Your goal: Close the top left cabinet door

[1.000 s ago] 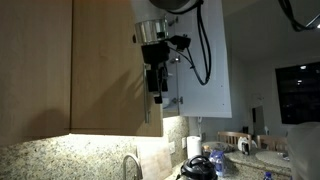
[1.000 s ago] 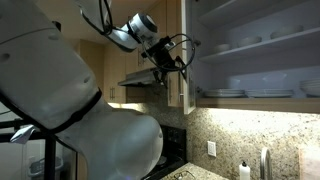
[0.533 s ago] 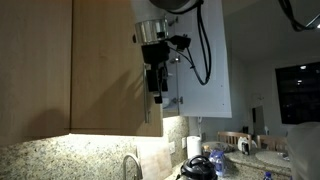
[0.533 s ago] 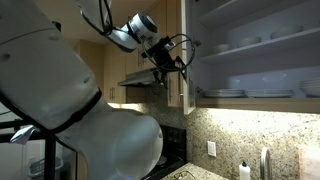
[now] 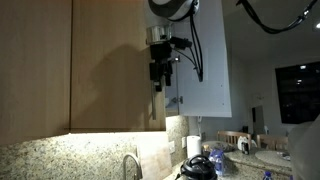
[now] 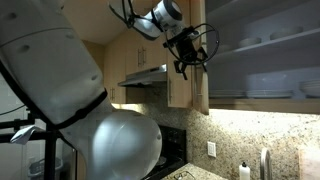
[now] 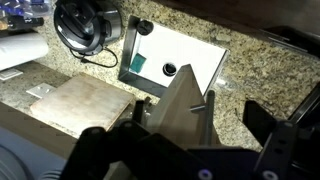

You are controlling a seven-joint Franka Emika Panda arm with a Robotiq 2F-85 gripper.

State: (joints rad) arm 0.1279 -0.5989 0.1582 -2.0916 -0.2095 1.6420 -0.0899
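**Item: top left cabinet door** [image 6: 200,68]. Tall, flat, light-brown wood grain.
- Location: upper cabinet run above the granite countertop [image 7: 255,60]. It stands at the near edge of the open shelves [image 6: 265,70], which hold plates.
- Long axis: vertical. In the wrist view the door [image 7: 180,115] runs straight down away from me toward the counter.
- Facing: in an exterior view it shows almost edge-on, swung out from the cabinet front with the free edge toward the room, so I judge it part open. In an exterior view its broad wood face [image 5: 115,70] fills the middle.
- Handle: what looks like the slim silver bar [image 7: 209,98] sits on one face. It is too small for me to be sure.

**Item: my gripper** [image 5: 158,84].
- Position: at the door's free edge, high up.
- State: in the wrist view the fingers [image 7: 100,150] stand spread wide with the door's thickness between them, clamped on nothing. I cannot tell whether a pad is touching the wood.

**Item: white-faced door panel** [image 5: 208,60]. It hangs just beyond my gripper and is not mine to move.

**Step in hand:** swinging the door shut.
- I judge this calls for pressing flat on the outer face near the free edge.
- I should follow the arc around the hinge, not push in a straight line.
- I should draw the inner finger clear before the edge meets the frame.
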